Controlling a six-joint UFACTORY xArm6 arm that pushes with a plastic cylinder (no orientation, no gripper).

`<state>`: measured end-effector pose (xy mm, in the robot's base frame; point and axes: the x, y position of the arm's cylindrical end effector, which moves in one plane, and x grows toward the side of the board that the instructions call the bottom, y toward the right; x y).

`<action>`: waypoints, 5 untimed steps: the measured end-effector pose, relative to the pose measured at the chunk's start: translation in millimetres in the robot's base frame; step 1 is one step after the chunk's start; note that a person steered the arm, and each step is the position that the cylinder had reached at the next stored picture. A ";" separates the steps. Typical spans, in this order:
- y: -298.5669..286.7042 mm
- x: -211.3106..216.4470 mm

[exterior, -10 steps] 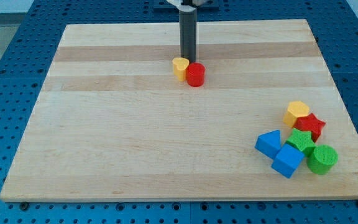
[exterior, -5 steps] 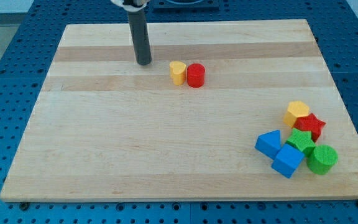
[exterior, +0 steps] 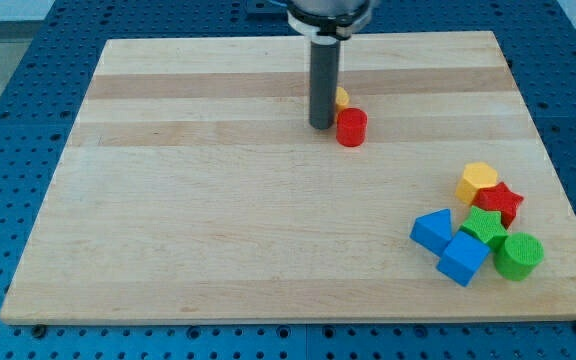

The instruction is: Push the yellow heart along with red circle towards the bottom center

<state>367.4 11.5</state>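
My tip (exterior: 321, 126), the bare lower end of a dark rod with nothing to open or close, rests on the wooden board (exterior: 218, 220), with the red round block (exterior: 351, 128) just at its right and the yellow heart block (exterior: 341, 97) half hidden behind the rod.

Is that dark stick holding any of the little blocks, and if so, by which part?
Nothing is held. My tip stands just left of the red circle, and the rod hides most of the yellow heart.
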 end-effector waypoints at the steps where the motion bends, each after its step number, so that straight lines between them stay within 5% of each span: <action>1: -58.8 -21.5; 2: -55.5 -62.3; 5: 54.1 -33.0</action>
<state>334.4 65.6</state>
